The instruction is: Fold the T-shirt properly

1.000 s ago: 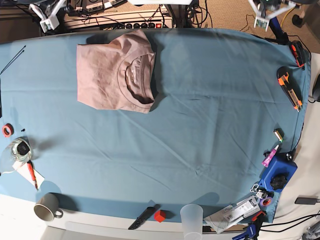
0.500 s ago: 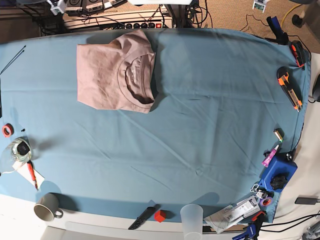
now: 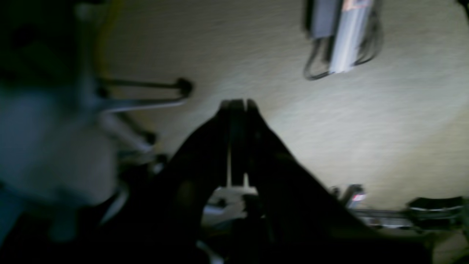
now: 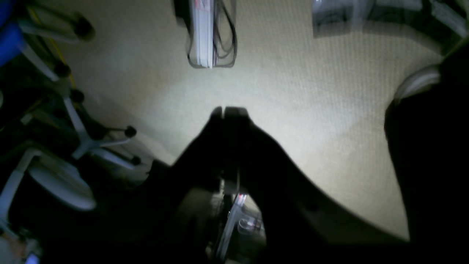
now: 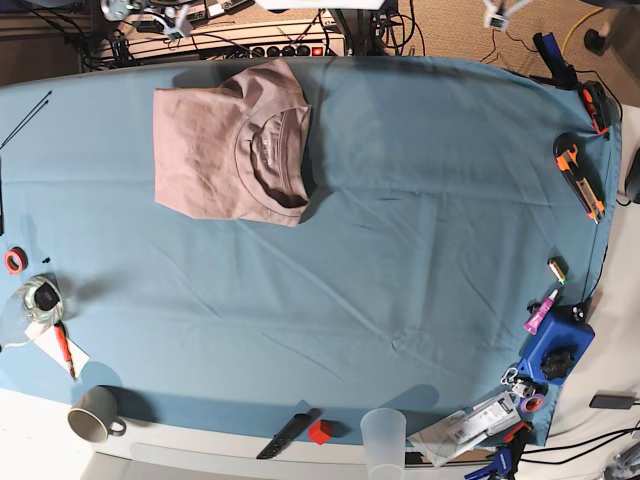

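Note:
The mauve T-shirt (image 5: 228, 140) lies folded into a compact rectangle at the far left of the teal table cloth (image 5: 400, 250), with its collar and neck label facing up. Neither gripper touches it. My left gripper (image 3: 236, 105) is shut and empty, and the left wrist view shows it pointing at beige carpet off the table. My right gripper (image 4: 227, 110) is also shut and empty over the carpet. In the base view only small white bits of the arms show at the top edge, the right arm (image 5: 172, 14) and the left arm (image 5: 497, 12).
A mug (image 5: 95, 413), a black knife (image 5: 285, 435), a red block (image 5: 319, 432) and a clear cup (image 5: 383, 435) line the near edge. An orange utility knife (image 5: 580, 180) and a blue box (image 5: 558, 347) are on the right. A tape roll (image 5: 14, 261) is on the left.
Both arms have drawn back past the table's far edge and now show almost nothing in the base view. The folded T-shirt has not moved.

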### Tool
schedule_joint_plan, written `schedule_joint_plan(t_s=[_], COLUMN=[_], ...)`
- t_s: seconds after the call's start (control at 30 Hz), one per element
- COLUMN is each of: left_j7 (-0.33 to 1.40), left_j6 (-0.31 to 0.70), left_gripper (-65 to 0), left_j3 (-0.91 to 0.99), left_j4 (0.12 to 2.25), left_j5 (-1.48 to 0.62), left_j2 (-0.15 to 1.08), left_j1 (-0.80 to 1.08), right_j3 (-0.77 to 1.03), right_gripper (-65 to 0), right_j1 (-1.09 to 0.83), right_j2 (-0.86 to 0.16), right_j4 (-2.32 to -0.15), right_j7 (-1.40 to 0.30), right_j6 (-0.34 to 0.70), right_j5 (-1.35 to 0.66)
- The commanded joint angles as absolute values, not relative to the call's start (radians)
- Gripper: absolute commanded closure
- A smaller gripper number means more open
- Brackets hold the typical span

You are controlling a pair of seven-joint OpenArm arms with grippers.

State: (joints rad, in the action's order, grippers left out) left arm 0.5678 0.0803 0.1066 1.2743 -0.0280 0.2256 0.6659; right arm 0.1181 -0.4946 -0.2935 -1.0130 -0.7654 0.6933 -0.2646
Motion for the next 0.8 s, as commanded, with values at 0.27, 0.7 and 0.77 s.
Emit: schedule_joint_plan(t_s=[0.27,0.7,0.77], left_j7=[0.245,0.133,0.133], left_j6=[0.125,0.125,0.125], left_gripper=[0.0,0.0,0.0], left_j3=[0.108,0.108,0.108], left_j4=[0.725,0.572,0.572], left_j5=[-0.019,0.083,0.083], left_j2=[0.147,0.099,0.1], left_j1=[0.422,0.24,0.236], right_j3=[-0.015,-0.027,-0.027], right_gripper=[0.0,0.0,0.0], right_j1=[-0.303,-0.185,-0.185], right_j2=[-0.282,-0.231,-0.23], right_j4=[-0.733,-0.509,-0.509], right_j7=[-0.409,-0.224,-0.223], right_j6=[0.58,0.41,0.41], right_j5=[-0.059,0.016,0.016])
